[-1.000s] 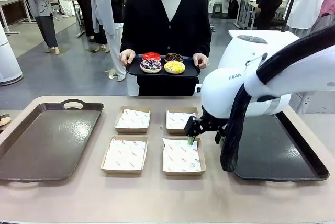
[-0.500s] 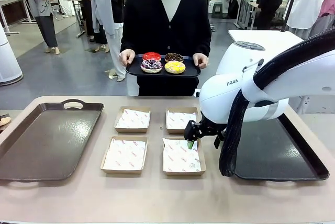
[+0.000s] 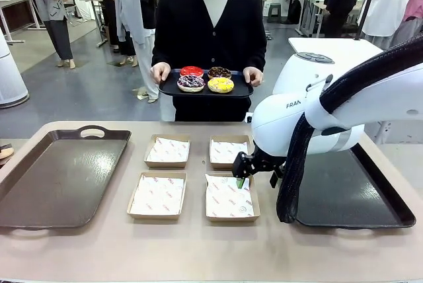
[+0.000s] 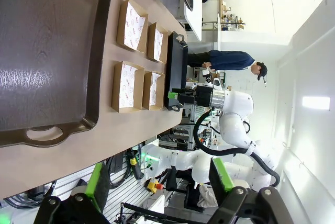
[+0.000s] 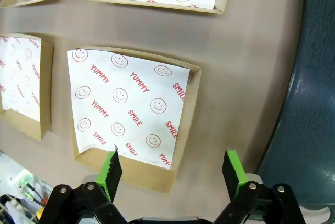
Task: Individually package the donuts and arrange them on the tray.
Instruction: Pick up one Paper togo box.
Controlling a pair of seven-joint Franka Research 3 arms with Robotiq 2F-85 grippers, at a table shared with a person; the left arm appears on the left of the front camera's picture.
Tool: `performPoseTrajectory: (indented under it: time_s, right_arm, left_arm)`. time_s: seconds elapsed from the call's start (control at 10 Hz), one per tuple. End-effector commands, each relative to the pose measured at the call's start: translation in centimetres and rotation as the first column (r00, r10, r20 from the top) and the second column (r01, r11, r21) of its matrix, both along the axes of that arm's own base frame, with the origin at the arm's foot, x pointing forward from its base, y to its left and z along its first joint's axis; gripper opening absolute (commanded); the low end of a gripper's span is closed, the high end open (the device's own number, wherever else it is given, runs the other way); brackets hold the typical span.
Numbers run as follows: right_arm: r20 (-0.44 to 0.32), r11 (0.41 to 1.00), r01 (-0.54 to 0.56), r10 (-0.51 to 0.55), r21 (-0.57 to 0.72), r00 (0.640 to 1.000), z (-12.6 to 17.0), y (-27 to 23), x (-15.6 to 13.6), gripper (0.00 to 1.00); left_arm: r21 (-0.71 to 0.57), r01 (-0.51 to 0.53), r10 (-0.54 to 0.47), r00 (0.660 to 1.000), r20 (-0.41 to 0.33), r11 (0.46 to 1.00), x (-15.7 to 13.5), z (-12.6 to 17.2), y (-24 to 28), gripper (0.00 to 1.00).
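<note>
Right hand: jaws standing wide, gripping nothing, hanging over the near-right box, at its edge facing the right tray. Left hand: spread wide, empty, looking across the left tray. Four lined boxes: sitting mid-worktop. Donuts: four, lying on a platter the person is holding beyond the far edge.

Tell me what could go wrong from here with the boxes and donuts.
The open right gripper hangs low over the near-right box, one finger over its skewed paper liner; coming down, it may snag or shift the paper. The four donuts sit packed together on the tray that the person holds, so picking one may smear or nudge its neighbours.
</note>
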State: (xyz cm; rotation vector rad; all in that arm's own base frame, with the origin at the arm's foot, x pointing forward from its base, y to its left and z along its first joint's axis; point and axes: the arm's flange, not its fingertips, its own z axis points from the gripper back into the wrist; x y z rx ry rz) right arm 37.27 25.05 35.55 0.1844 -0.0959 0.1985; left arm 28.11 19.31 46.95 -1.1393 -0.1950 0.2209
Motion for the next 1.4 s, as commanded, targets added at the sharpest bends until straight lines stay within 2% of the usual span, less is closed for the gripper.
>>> performPoseTrajectory:
  time_s: [0.0,0.1,0.4,0.9,1.2,1.3]
  right_arm:
    - [0.000,1.000,0.000,0.000,0.000,1.000,0.0,0.0,0.0,1.00]
    - [0.034,0.998,0.058,-0.057,-0.016,0.998,-0.1,-0.2,-0.4,1.00]
    - [0.042,0.980,0.164,-0.161,-0.112,0.986,-1.6,0.5,0.1,1.00]
    - [0.034,0.961,0.193,-0.190,-0.199,0.981,-3.3,2.6,1.2,1.00]
    - [0.016,0.956,0.209,-0.210,-0.208,0.978,-4.1,3.2,2.3,1.00]
    - [0.009,0.963,0.193,-0.195,-0.189,0.981,-4.2,3.3,2.3,0.71]
  left_arm:
    - [-0.017,0.004,-0.004,1.000,0.014,1.000,0.1,0.1,0.0,1.00]
    - [-0.017,0.004,-0.004,1.000,0.014,1.000,0.1,0.1,0.0,1.00]
    - [-0.017,0.004,-0.004,1.000,0.014,1.000,0.1,0.1,0.0,1.00]
    - [-0.017,0.004,-0.004,1.000,0.014,1.000,0.1,0.1,0.0,1.00]
    - [-0.017,0.004,-0.004,1.000,0.014,1.000,0.1,0.1,0.0,1.00]
    - [-0.017,0.004,-0.004,1.000,0.014,1.000,0.1,0.1,0.0,1.00]
